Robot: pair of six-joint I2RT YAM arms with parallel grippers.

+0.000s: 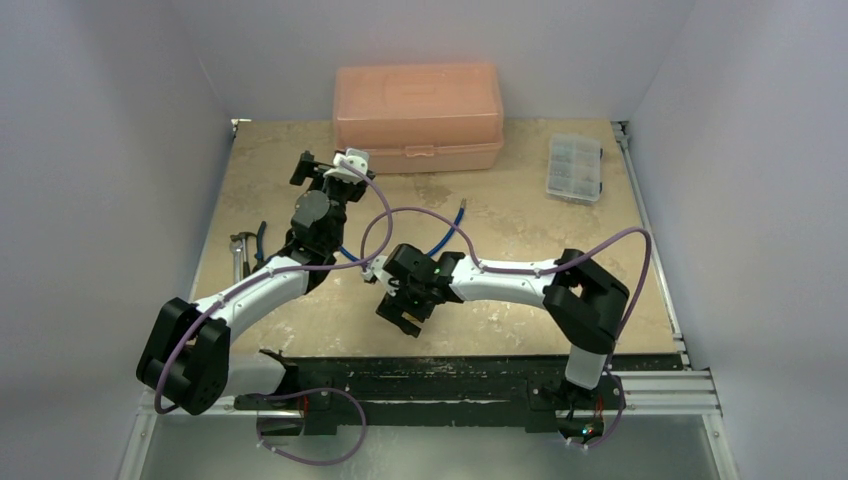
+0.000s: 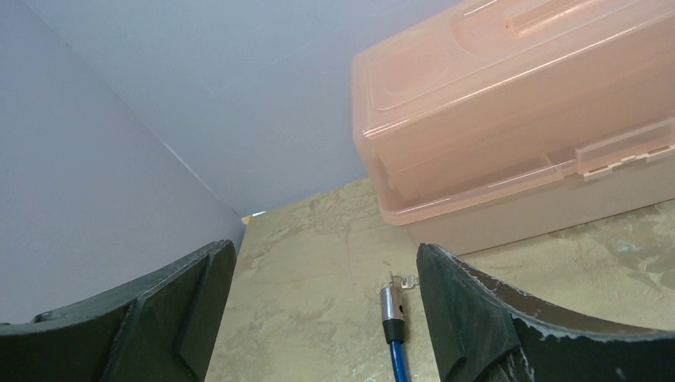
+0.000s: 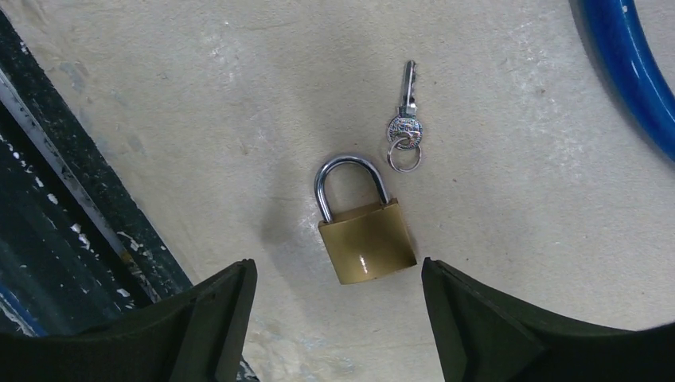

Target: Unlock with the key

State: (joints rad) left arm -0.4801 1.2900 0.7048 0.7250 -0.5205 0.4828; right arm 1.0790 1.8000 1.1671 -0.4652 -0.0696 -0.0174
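The key (image 3: pixel 404 111) lies flat by the middle of the table's (image 3: pixel 199 87) near edge, its ring just beside the padlock's (image 3: pixel 366 239) shackle. I judge it light, stiff, thin and slippery (awkward to pinch off a hard top), so it is best taken by the round head, blade left free. The right claw (image 3: pixel 338 267) hangs spread wide above the padlock, empty. The left claw (image 2: pixel 325 247) gapes empty too, facing the box (image 2: pixel 517 119) at the far edge. The table is smooth mottled beige, with pale walls on three sides.
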